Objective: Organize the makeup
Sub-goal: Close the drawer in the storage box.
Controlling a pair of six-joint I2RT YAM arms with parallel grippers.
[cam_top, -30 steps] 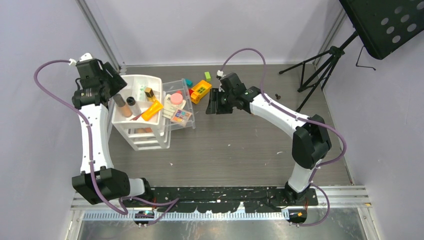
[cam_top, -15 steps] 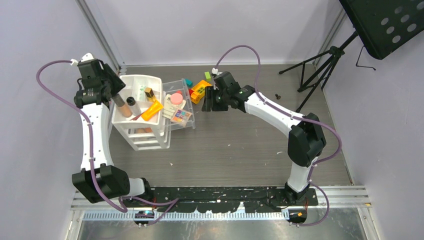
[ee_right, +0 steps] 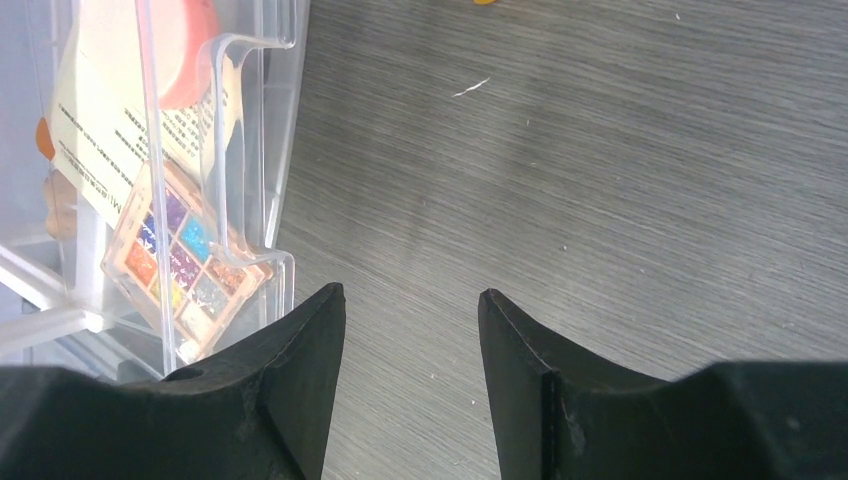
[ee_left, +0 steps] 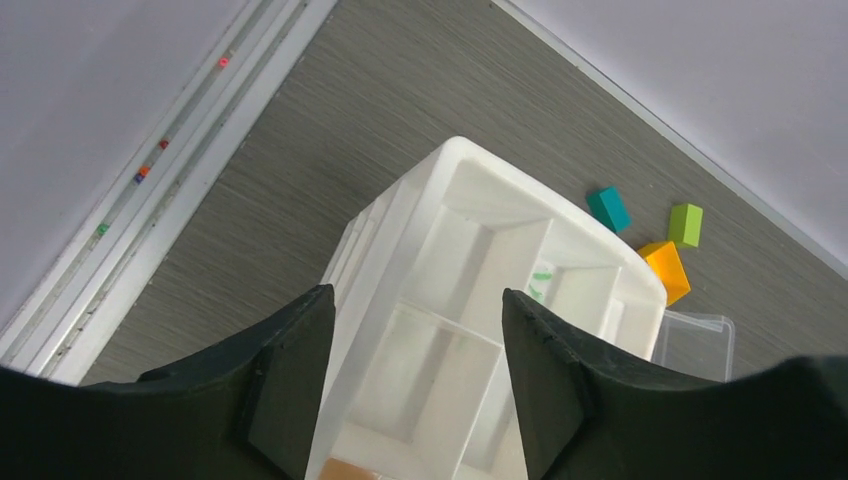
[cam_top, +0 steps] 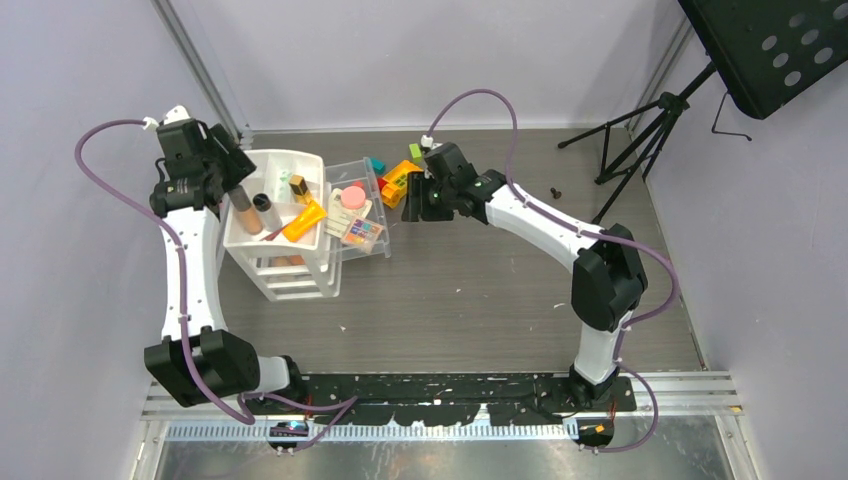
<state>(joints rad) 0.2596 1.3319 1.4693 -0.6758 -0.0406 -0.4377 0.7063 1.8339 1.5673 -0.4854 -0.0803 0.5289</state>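
A white drawer organizer (cam_top: pixel 300 160) holds a beige tube (cam_top: pixel 241 210), a small grey bottle with a black cap, a gold-black lipstick (cam_top: pixel 297 187), an orange tube (cam_top: pixel 305 220) and a red pencil (cam_top: pixel 272 233) in its top compartments. A clear tray (cam_top: pixel 383 232) beside it holds a pink compact (cam_top: pixel 353 195) and an eyeshadow palette (cam_top: pixel 362 232). My left gripper (cam_top: pixel 238 170) is open and empty above the organizer's far left corner (ee_left: pixel 455 165). My right gripper (cam_top: pixel 411 204) is open and empty just right of the tray; the right wrist view shows its fingers (ee_right: pixel 310 370) over bare floor beside the tray (ee_right: pixel 283 150) and the palette (ee_right: pixel 185 265).
A yellow-and-red toy brick (cam_top: pixel 400 180), a teal block (cam_top: pixel 377 164) and a green block (cam_top: pixel 414 152) lie behind the tray; they also show in the left wrist view as yellow (ee_left: pixel 667 270), teal (ee_left: pixel 608 208) and green (ee_left: pixel 685 223). A tripod (cam_top: pixel 640 130) stands at the back right.
My right gripper has moved left, closer to the clear tray. The left arm has hardly moved. The makeup has not shifted.
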